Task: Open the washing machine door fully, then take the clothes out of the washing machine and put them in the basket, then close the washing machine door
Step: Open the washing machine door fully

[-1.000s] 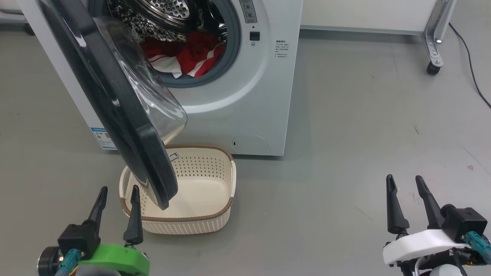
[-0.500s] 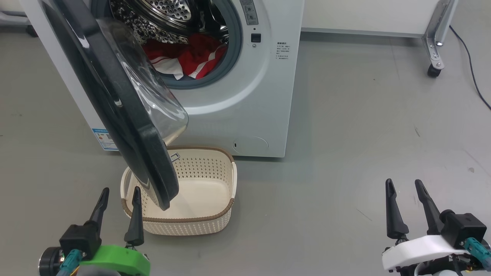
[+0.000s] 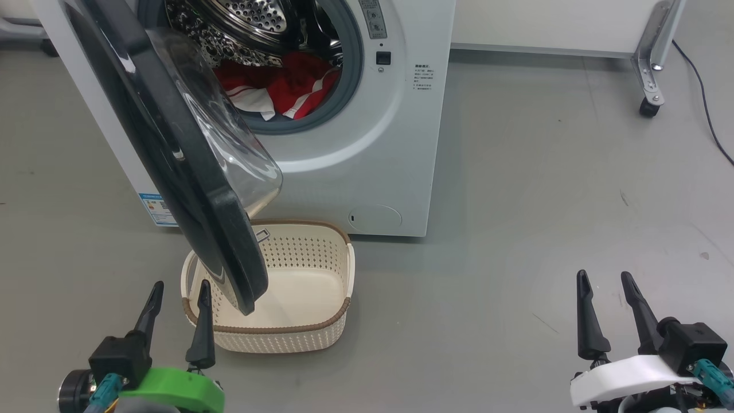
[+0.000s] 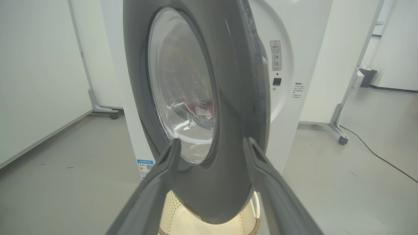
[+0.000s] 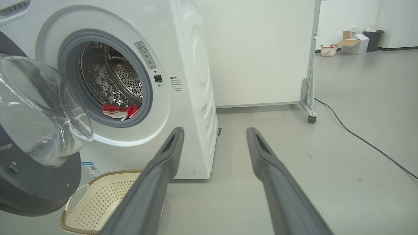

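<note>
The white washing machine [image 3: 367, 155] stands ahead with its round black door [image 3: 172, 155] swung partly open toward me, the glass porthole [image 3: 235, 143] bulging to the right. Red and white clothes [image 3: 281, 86] lie in the steel drum [image 5: 111, 81]. The cream basket [image 3: 298, 287] sits on the floor below the door's lower edge and holds nothing. My left gripper [image 3: 178, 289] is open at the lower left, just short of the door [image 4: 228, 107], fingers empty. My right gripper [image 3: 602, 278] is open at the lower right, far from the machine.
Grey floor [image 3: 545, 201] spreads to the right of the machine. A wheeled metal frame leg [image 3: 651, 69] and a black cable [image 3: 702, 97] lie at the far right. Boxes, a bin and another basket [image 5: 328, 49] stand far back.
The whole head view has slid down slightly, so the camera moved. Both grippers sit a little lower in it. The door, clothes and basket keep their places.
</note>
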